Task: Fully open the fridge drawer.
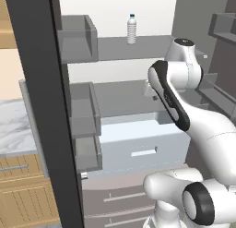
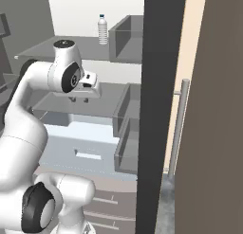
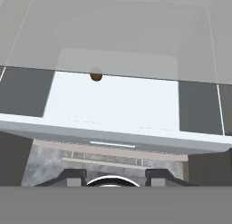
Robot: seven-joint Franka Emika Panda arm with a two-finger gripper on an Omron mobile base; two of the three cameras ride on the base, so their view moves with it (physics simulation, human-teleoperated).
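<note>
Currently, arm: it is reaching forward into the open fridge, with the hand hanging above the drawer.
Gripper (image 2: pixel 79 99): it is pointing down by the front edge of the drawer, touching nothing; its fingertips (image 3: pixel 72 177) are sitting apart with nothing between them, so it is released.
Fridge drawer (image 1: pixel 140 148): it is sitting low in the fridge, under the grey shelf (image 1: pixel 124 95), sticking out partway toward the robot, its handle slot (image 1: pixel 143 153) facing near.
Drawer inside: the hand view is showing a pale floor with a small brown round thing (image 3: pixel 95 75) lying on it near the shelf edge.
Water bottle (image 1: pixel 132 29): it is standing upright on the top shelf, far back.
Door bins (image 1: pixel 84 114): they are hanging on the open door at the left.
</note>
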